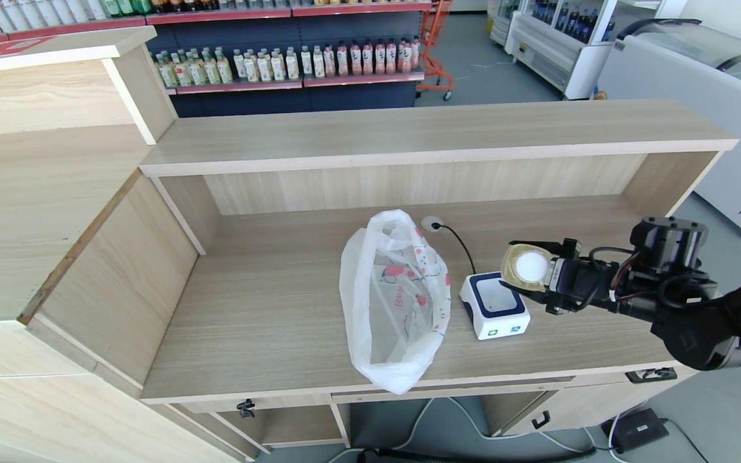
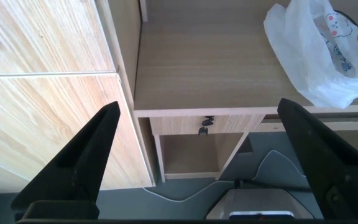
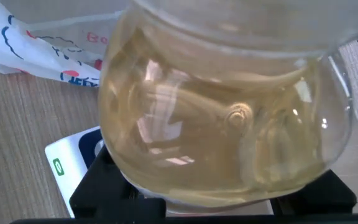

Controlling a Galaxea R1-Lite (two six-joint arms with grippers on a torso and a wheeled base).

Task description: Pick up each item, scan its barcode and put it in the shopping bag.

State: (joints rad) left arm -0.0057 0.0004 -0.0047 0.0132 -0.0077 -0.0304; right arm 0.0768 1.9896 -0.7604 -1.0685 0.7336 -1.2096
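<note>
Right hand (image 1: 517, 266) holds bottle (image 1: 531, 265) (amber liquid) by scanner (image 1: 494, 305).

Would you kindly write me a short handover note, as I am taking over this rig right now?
Left gripper: open, holding nothing, raised in front of the wooden counter.
Right gripper: shut on a clear round bottle of yellowish liquid, held over the white-and-blue barcode scanner.
The white translucent plastic shopping bag lies on the counter, left of the scanner.
Done: bottle picked up.
Left: confirm the scan, then put the bottle into the bag.
</note>
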